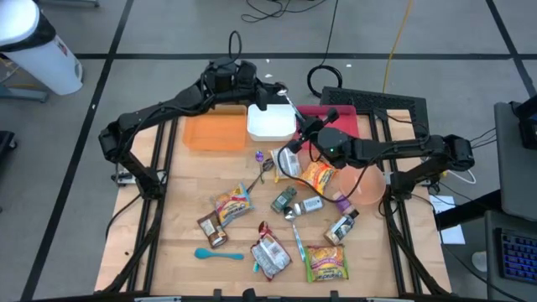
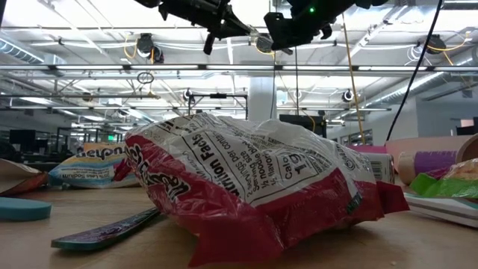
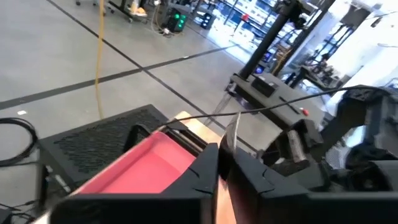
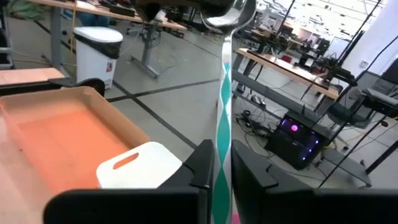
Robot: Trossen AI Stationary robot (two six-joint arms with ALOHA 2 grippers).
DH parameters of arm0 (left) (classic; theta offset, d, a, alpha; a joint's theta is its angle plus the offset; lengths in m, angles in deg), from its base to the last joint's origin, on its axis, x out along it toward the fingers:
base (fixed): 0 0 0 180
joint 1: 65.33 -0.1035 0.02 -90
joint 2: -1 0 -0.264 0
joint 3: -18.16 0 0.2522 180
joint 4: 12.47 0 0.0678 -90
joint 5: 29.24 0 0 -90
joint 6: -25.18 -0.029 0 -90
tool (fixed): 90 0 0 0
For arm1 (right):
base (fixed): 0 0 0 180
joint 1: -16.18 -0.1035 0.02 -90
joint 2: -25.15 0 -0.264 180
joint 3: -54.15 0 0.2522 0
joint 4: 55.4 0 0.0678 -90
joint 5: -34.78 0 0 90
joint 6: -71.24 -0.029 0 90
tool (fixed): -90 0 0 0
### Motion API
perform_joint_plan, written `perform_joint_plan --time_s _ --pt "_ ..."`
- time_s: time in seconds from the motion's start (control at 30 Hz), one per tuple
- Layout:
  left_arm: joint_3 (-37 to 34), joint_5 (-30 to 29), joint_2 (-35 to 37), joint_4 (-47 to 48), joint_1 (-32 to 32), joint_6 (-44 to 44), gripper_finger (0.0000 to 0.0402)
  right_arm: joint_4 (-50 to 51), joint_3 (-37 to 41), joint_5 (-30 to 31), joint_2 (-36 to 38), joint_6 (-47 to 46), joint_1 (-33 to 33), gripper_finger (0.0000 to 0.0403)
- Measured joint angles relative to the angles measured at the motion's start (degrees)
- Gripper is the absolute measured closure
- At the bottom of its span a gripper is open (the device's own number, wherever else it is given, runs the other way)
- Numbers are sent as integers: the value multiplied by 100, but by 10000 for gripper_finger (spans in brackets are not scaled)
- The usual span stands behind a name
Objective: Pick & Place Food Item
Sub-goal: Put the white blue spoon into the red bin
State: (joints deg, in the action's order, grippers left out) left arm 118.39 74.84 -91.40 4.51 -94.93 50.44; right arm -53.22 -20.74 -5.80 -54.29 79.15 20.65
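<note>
Above the cluttered wooden table (image 1: 185,193), both grippers, left (image 3: 219,163) and right (image 4: 222,163), pinch one spoon (image 4: 225,93) between them over the white container (image 1: 270,122), seemingly handing it across.

I'm viewing the counter (image 1: 185,252) from overhead and level, close behind a bag (image 2: 254,179); wrist cameras are facing outward.

Wooden table (image 1: 172,210), cluttered. Far edge: orange tray (image 1: 216,132), white container (image 1: 270,122), red tray (image 1: 336,116). Right side: pink bowl (image 1: 369,186) tipped beside snack bags (image 1: 319,176). Middle: small bottles (image 1: 285,200), spoon (image 1: 260,174). Near edge: blue spoon (image 1: 218,253), red-and-white bag (image 1: 270,256), patterned-handled spoon, noodle packet (image 1: 327,262).
</note>
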Motion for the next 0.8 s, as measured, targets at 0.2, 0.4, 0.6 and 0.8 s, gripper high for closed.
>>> perform_joint_plan --time_s 0.2,0.4,0.6,0.8 --pt "0 415 0 -33 -12 50 320 -15 2 -311 -12 79 -24 382" --pt "2 777 0 -64 -175 39 277 13 4 -308 129 92 -9 382" --pt "2 1719 167 -395 -639 84 252 23 4 -475 469 379 65 382" --pt "11 2494 676 -731 -1119 48 248 326 2 -655 951 451 333 382"
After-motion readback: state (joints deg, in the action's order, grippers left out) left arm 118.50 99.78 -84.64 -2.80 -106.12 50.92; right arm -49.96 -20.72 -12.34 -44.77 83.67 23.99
